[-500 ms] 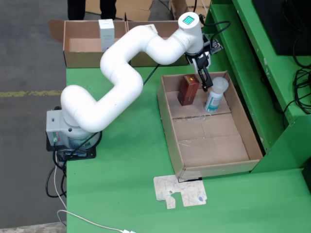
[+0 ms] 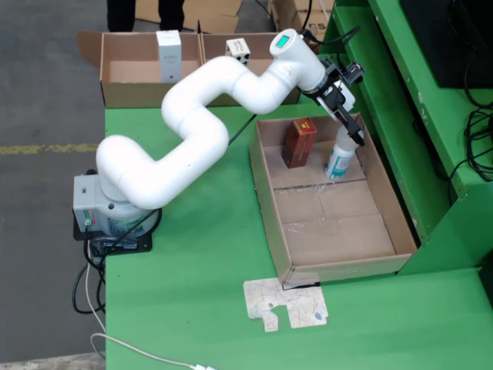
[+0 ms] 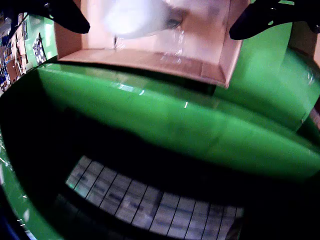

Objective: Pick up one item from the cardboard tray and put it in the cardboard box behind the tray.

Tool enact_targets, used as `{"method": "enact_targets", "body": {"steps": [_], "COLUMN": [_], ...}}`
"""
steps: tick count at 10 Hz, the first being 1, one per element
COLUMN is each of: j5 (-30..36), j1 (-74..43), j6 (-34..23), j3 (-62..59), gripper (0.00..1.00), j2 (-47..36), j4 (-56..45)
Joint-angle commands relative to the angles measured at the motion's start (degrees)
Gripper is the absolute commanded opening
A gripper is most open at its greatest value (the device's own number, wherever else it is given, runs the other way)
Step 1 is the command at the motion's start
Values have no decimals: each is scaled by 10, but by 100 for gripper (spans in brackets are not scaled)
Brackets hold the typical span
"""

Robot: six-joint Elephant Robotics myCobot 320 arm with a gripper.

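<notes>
My gripper (image 2: 354, 132) is at the far end of the cardboard tray (image 2: 266, 189), right over the white bottle (image 2: 340, 158). In the view from above, my black fingers (image 2: 346, 123) point down at the cap of the bottle. I cannot tell if they touch it.

In the view that rides on my gripper, my two dark fingertips (image 3: 67, 15) sit far apart at the top corners, so my gripper is wide open. It holds nothing. The white bottle (image 3: 140, 17) shows as a blurry white shape between them, closer to the left one. Below it I see the tray's brown wall (image 3: 150, 62) and then the green table (image 3: 200, 130).

The bottle leans in the far right part of the tray, with its cap up. Next to it, on its left in the view from above, stands a dark red box (image 2: 299, 142). The two are near but not touching. The near half of the tray is bare cardboard.

Behind the tray sits the cardboard box (image 2: 127, 81). A tall white box (image 2: 169, 54) stands inside it, and a small white cube with black dots (image 2: 238, 48) sits further right
</notes>
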State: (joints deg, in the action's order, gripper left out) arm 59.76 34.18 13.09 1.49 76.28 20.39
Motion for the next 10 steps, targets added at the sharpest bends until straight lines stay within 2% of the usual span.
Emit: {"method": "enact_targets", "body": {"steps": [1, 3, 4, 5, 8, 9, 10], "j5": [-50, -44, -9, 142, 173, 199, 204], "j1": [10, 3, -5, -37, -48, -58, -61], "j6": [4, -4, -3, 24, 24, 24, 23], "j3": [-15, -15, -15, -15, -15, -15, -15], "gripper": [100, 100, 100, 100, 100, 100, 100], "j2": [-22, -37, -42, -87, -107, -130, -138], "j4": [89, 89, 85, -38, -89, -152, -172]}}
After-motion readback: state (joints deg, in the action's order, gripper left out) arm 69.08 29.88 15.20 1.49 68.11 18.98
